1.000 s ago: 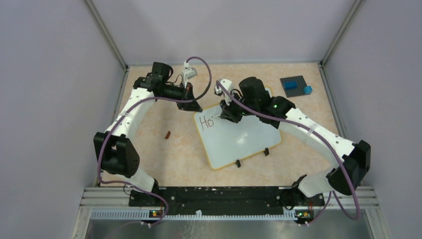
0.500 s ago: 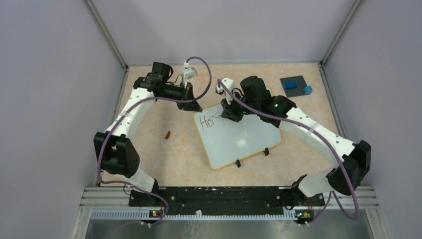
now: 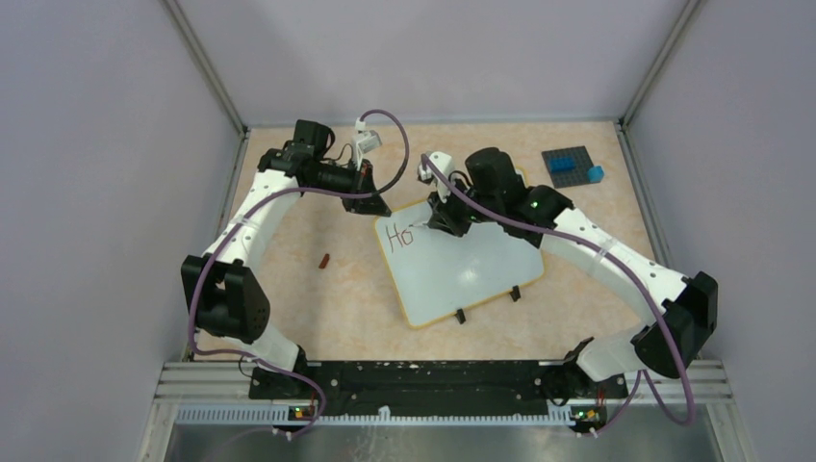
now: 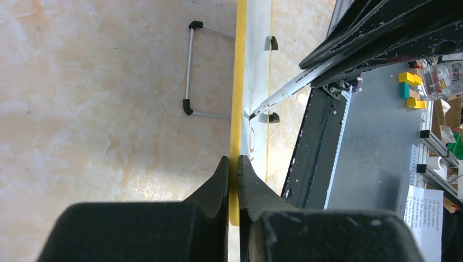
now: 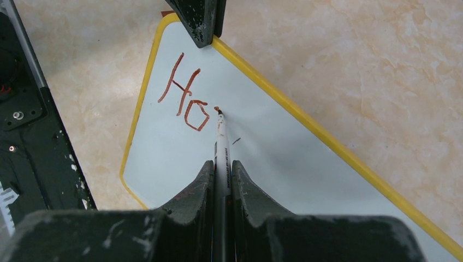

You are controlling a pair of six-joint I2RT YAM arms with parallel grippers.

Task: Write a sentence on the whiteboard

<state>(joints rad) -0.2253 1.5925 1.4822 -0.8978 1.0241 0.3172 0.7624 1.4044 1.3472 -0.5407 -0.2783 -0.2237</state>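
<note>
The whiteboard (image 3: 471,269) stands tilted mid-table, white with a thin yellow rim. My left gripper (image 3: 377,204) is shut on its far left corner; in the left wrist view the jaws (image 4: 233,161) pinch the yellow rim (image 4: 238,82). Reddish-brown letters "Ho" (image 5: 185,95) are what shows of the sentence (image 3: 399,234). My right gripper (image 5: 221,166) is shut on a white marker (image 5: 221,139). The marker's tip touches the whiteboard (image 5: 284,180) just right of the "o". The same marker (image 4: 297,84) shows slanted in the left wrist view.
A small reddish cap (image 3: 324,260) lies on the table left of the board. A dark grey studded plate with blue bricks (image 3: 571,166) sits at the far right. Two black feet (image 3: 460,316) stick out at the board's near edge. Walls close in three sides.
The right gripper with the marker has shifted slightly up the board, to just right of the "o". The left arm holds still.
</note>
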